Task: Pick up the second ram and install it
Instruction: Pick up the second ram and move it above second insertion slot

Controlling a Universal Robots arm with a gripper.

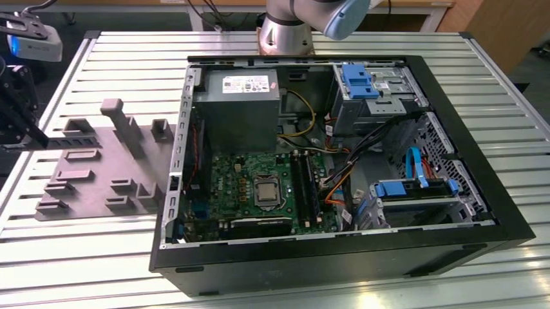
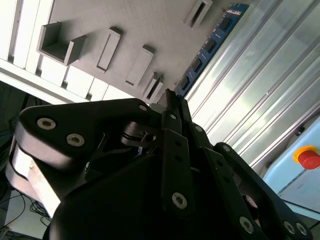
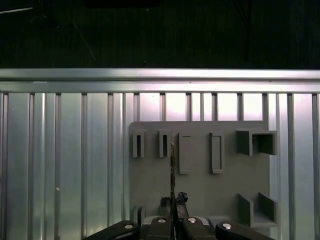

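The second ram (image 2: 210, 45), a blue board with black chips, sticks out from between my fingertips in the second wrist view. The first wrist view has it edge-on as a thin dark strip (image 3: 172, 165). My gripper (image 2: 170, 102) (image 3: 172, 202) is shut on one end of it. It hangs above the grey holder plate (image 3: 200, 190) with its slotted blocks, well clear of the plate's surface. In the exterior view my black wrist assembly (image 1: 19, 96) is at the far left, over the table beside the holder plate (image 1: 94, 167). The motherboard's long black memory slots (image 1: 303, 183) lie inside the open case.
The open computer case (image 1: 507, 212) stands at the exterior view's middle and right, with a power supply (image 1: 241, 103), cables and blue drive brackets (image 1: 357, 80). My arm's base (image 1: 288, 29) is behind it. A tall grey post rises from the holder plate. A red button (image 2: 309, 157) sits beside the slatted table.
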